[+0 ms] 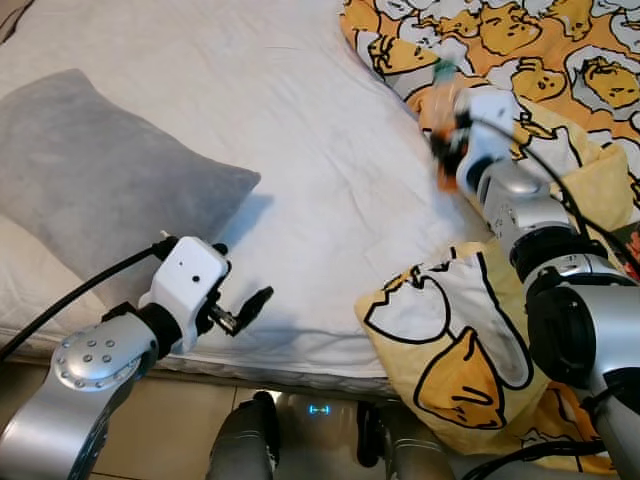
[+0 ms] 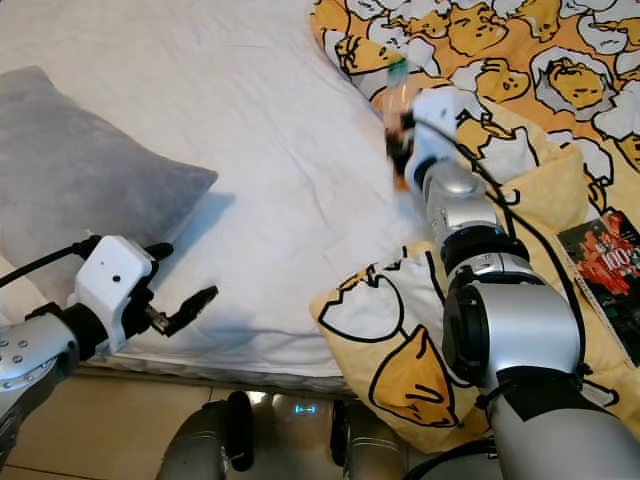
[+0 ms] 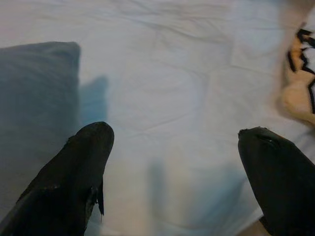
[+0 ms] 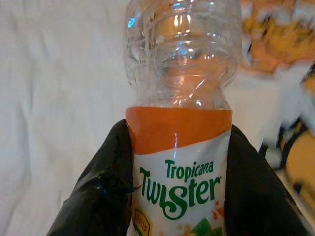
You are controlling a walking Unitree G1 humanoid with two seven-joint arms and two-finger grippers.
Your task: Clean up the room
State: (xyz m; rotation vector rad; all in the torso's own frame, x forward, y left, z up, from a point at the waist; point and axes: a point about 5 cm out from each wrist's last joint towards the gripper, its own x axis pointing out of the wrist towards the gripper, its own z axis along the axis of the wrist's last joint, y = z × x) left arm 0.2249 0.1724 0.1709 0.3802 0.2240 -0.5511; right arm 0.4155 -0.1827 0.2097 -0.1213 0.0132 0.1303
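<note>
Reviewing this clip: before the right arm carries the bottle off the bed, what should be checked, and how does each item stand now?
1. Right gripper shut on the Tropicana bottle: ok, a finger on each side of the label.
2. Bottle looks empty, so little spill risk: ok.
3. Cap on: cannot tell.
4. Left gripper open, holding nothing, over the white sheet: ok.
5. Bottle free of the patterned quilt: cannot tell.

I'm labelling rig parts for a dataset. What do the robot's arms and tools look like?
Both arms are silver jointed cylinders with black joint bands, ending in white wrist blocks fed by black cables. The left tool and the right tool each have two long black fingers.
</note>
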